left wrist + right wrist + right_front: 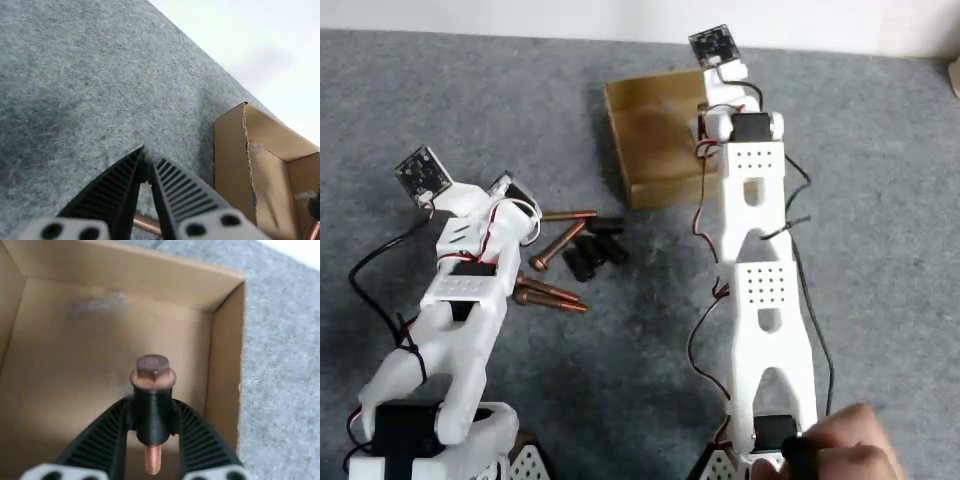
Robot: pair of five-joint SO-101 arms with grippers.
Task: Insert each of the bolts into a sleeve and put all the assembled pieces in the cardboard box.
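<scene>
High view: loose bolts and sleeves lie beside the cardboard box. Left wrist view: left hand clenched, empty. Right wrist view: right hand grasps a sleeved bolt above the box floor; likely release next.

The box is sitting by the table's far edge; bolts and sleeves are lying before it, leftward.

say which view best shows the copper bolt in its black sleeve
The right wrist view: the sleeved copper bolt sits close, clamped in the right gripper over the brown cardboard box. In the high view the arm covers it; the left wrist view catches perhaps its copper tip.
</scene>
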